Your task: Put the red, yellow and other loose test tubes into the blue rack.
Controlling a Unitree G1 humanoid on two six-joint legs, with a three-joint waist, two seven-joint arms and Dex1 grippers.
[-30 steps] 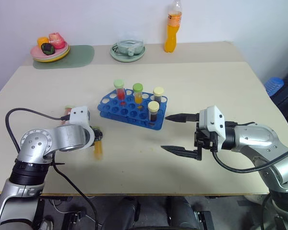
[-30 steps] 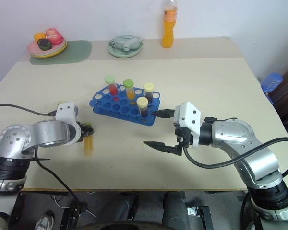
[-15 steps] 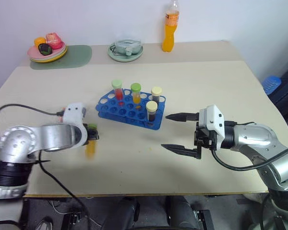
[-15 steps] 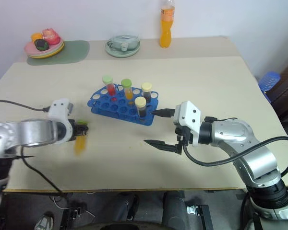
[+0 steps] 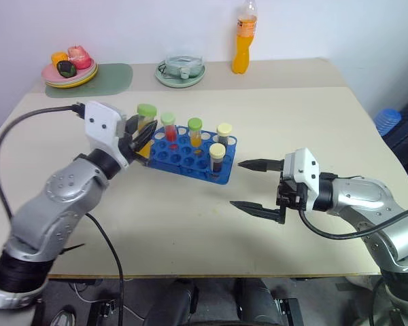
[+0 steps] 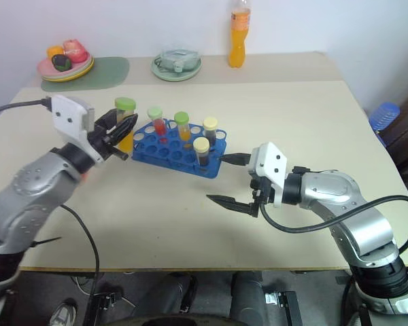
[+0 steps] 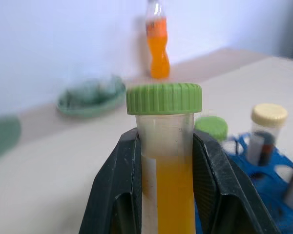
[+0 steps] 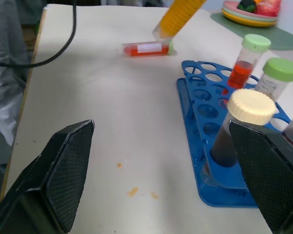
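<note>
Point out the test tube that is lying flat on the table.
The red tube with the white label lies on its side on the table, apart from the blue rack. The four racked tubes stand upright, and the left pincer holds the yellow tube.

Pretty plain setup here: a big beige table [image 5: 313, 122] with a seam running across it near the far edge, pushed up against a white wall [image 5: 122, 27]. Light's even and soft, no hard shadows. Along the far edge there's a green mat [image 5: 112, 78] with a plate of toy food [image 5: 70, 68] at the far left corner, a pale green dish [image 5: 181, 71] around the middle, and an orange drink bottle [image 5: 241, 41]. Something blue and ribbed [image 5: 389, 120] sits on the floor past the right edge.
</note>
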